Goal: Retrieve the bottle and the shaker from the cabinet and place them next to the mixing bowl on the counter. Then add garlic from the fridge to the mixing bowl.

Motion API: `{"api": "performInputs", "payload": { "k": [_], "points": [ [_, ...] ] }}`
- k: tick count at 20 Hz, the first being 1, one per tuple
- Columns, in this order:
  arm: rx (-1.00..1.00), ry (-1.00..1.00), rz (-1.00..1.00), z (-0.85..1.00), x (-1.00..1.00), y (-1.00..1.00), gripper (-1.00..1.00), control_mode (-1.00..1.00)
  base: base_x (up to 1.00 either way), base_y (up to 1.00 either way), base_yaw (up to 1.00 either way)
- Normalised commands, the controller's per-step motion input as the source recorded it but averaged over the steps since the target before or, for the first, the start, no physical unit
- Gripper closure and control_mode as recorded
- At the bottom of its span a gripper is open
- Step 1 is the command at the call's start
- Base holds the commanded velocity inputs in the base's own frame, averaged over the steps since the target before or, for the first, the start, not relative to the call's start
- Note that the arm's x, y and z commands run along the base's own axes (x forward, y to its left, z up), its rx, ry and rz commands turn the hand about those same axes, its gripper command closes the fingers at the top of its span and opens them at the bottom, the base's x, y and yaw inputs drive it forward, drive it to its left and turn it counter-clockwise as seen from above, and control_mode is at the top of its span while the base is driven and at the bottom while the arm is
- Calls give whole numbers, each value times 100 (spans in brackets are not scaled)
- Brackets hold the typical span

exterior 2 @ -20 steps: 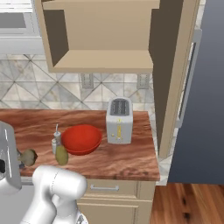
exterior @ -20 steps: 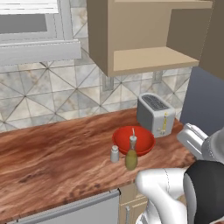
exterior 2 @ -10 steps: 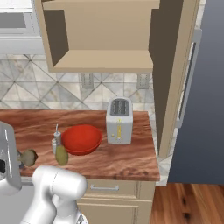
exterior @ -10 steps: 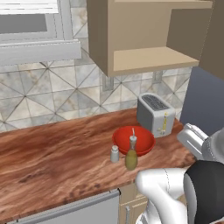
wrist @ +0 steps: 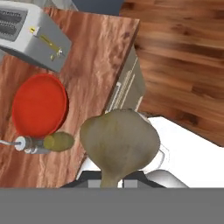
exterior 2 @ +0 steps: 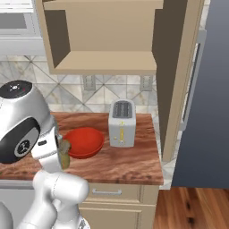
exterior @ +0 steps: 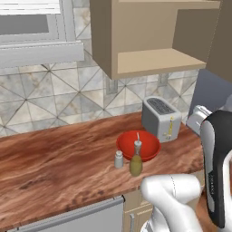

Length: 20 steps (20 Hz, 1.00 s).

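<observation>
Counter (exterior: 59,163): reddish-brown wood grain over tan drawers, grey patterned tiles behind; I see a window sill up left in the left base view.
Floor (wrist: 183,57): wood planks past the counter's end.
Cabinet (exterior 2: 107,62): open, tan, its one shelf bare.
Fridge (exterior 2: 205,107): grey slab at the counter's right end, door shut.
Bowl (exterior: 137,145): red, on the counter in front of the toaster (exterior: 161,118), a little apart from it.
Bottle (exterior: 136,159): olive-yellow, upright against the bowl's near rim.
Shaker (exterior: 118,159): small, grey, just left of the bottle.
Gripper (wrist: 114,181): I read it as pinched nearly shut on the garlic (wrist: 120,142), a tan bulb held by its stem above the counter's front edge, not over the bowl.
In the way: from the right base view my own arm covers the shaker and part of the bottle.
</observation>
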Motion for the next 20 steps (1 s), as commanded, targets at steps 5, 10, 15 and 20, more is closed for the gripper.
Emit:
{"api": "performInputs", "payload": {
  "k": [5, 10, 15, 20],
  "points": [
    [9, 15, 17, -10, 92, -1, 100, -100, 0, 0, 0],
    [2, 0, 20, -32, 80, 3, 100, -100, 0, 0, 0],
    [1, 0, 17, -23, 60, 20, 100, -100, 0, 0, 0],
    [0, 0, 12, -21, 45, 31, 100, -100, 0, 0, 0]
  ]
}}
